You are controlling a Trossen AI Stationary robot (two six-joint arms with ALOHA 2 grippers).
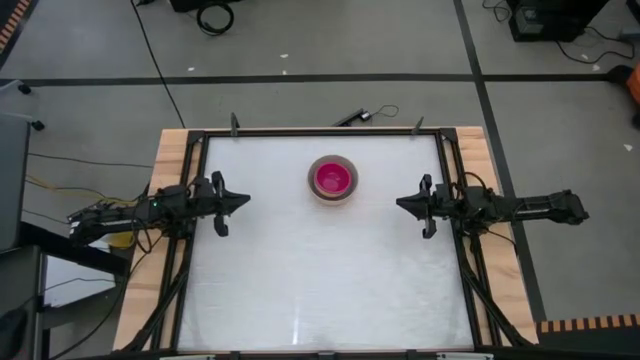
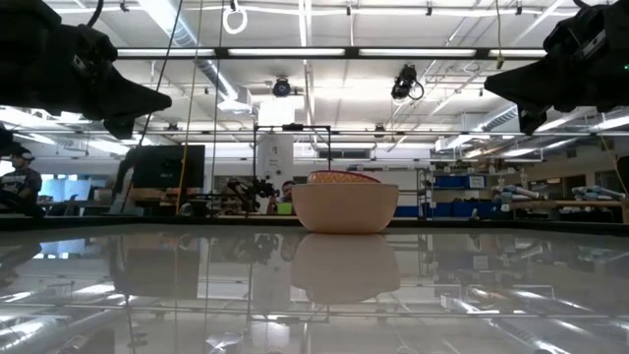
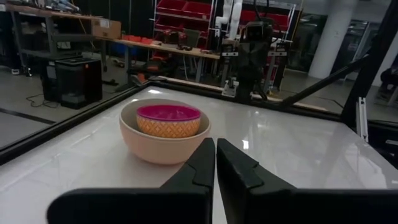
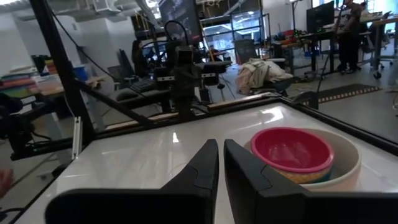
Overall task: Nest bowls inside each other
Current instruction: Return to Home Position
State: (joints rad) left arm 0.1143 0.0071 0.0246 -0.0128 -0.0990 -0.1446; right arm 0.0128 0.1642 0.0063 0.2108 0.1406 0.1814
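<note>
A white table (image 1: 330, 290) is seen from above, with a dark robot arm at each side. A stack of nested bowls (image 1: 333, 179) sits toward the far edge of the table, roughly midway between the two arms and well apart from both.

The outermost is a beige bowl (image 3: 163, 144). The innermost, on top, is a red-magenta bowl (image 3: 168, 112). Between them the wall of a patterned bowl (image 3: 168, 127) shows just under the red rim. Any other bowls in the stack are hidden. In the low view the stack stands upright on the glossy tabletop, with its reflection below it.

The left gripper (image 1: 244, 200) hovers above the table near its left edge, pointing inward toward the middle. Its fingers are drawn together with only a thin slit between them, and they hold nothing. The right gripper (image 1: 402, 203) mirrors it near the right edge, fingers likewise drawn together and empty.
</note>
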